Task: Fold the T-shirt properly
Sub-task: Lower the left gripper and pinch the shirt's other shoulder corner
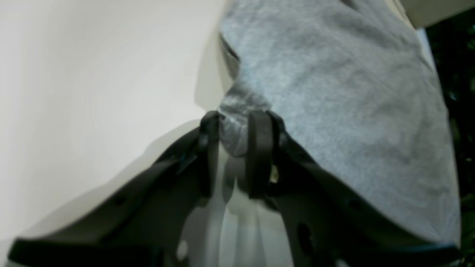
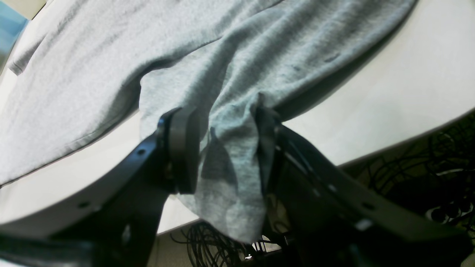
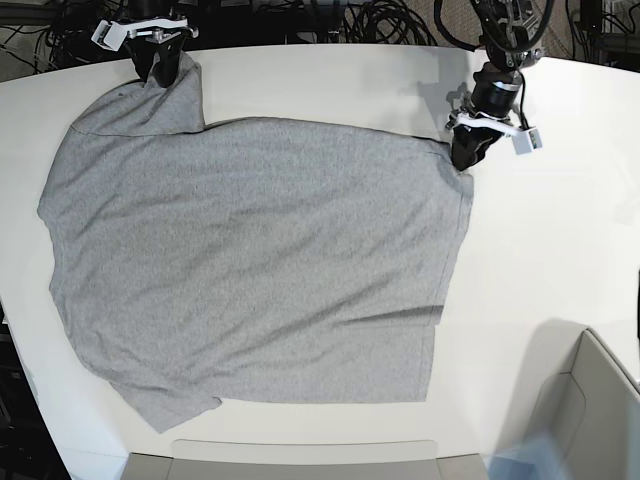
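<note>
T-shirt [image 3: 250, 260], light grey, spread over most of the white table [image 3: 540, 250], plain side up, with some soft wrinkles and one sleeve near the front edge. Loosely between open fingers at two far corners.

Left gripper [image 1: 233, 148]: at the right of the base view, arm reaching down steeply from the far table edge, wrist tilted, tips low at the cloth's corner. Black fingers [image 1: 259, 152] slightly apart, a small bunch of the grey fabric loose between them; corner lifted slightly off the table surface.

Right gripper [image 2: 222, 148]: at the far left corner of the base view, close to the table's back edge, arm also coming down from above. Fingers [image 2: 183, 148] standing wider apart, with a thick fold of the fabric lying loosely between them, a loose end hanging below the jaws past the table edge. Cloth pulled up into a small peak here.

Dark cables [image 3: 330, 20] behind the table. Grey bin [image 3: 590, 410] at the near right corner.
</note>
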Robot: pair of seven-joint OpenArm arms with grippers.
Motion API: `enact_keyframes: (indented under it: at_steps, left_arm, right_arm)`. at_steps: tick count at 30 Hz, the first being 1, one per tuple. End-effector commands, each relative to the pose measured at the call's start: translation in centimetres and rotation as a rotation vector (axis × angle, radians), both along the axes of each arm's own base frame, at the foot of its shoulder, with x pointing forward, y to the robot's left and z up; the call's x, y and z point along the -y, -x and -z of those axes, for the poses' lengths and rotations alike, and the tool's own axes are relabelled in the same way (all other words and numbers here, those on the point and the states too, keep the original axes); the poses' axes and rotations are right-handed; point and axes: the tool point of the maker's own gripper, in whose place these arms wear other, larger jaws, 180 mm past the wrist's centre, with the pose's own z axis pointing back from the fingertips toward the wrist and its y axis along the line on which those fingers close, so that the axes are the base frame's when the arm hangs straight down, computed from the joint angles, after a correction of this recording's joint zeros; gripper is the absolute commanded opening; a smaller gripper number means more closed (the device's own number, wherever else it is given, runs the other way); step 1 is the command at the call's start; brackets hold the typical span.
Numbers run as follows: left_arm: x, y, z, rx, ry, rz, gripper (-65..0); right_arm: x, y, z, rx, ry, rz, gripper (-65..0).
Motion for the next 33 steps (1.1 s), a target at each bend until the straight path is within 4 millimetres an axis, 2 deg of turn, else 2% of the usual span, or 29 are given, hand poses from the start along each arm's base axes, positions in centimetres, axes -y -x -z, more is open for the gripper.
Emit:
enact_keyframes:
  at_steps: [1, 4, 8, 12, 16, 19, 25, 29, 33]
  left_arm:
    - [-0.4, 0.7, 1.0, -0.054, -0.014, 0.005, -49.8]
    - [-0.1, 0.8, 1.8, -0.078, 0.003, 0.021, -49.9]
    - [0.0, 0.9, 1.7, -0.076, 0.002, 0.029, -50.0]
    - [-0.1, 0.2, 0.3, -0.037, -0.015, 0.036, -50.0]
    - [-1.8, 1.1, -1.4, -0.011, -0.059, 0.005, -50.0]
    - [-2.0, 0.8, -2.0, 0.000, -0.072, 0.013, -50.0]
    - [-1.8, 1.0, -1.7, -0.010, -0.067, 0.020, -49.8]
    - [-1.4, 2.2, -0.1, -0.097, -0.041, 0.049, -49.7]
    - [-1.3, 1.3, -0.1, -0.092, -0.035, 0.054, -49.7]
  right_arm:
    - [-0.1, 1.4, 1.4, -0.093, -0.007, -0.003, -40.6]
    - [-0.1, 1.4, 1.4, -0.093, -0.008, -0.002, -40.6]
    - [-0.3, 1.7, 1.5, -0.098, -0.011, -0.005, -40.6]
    - [-0.3, 1.7, 1.5, -0.098, -0.011, -0.005, -40.6]
    - [-0.3, 1.6, 1.5, -0.098, -0.010, -0.004, -40.6]
    - [-0.3, 1.7, 1.5, -0.100, -0.010, -0.005, -40.6]
    - [-0.4, 1.5, 1.5, -0.096, -0.012, -0.006, -40.6]
    - [-0.3, 1.6, 1.6, -0.099, -0.011, -0.006, -40.6]
    - [-0.3, 1.6, 1.6, -0.098, -0.010, -0.005, -40.6]
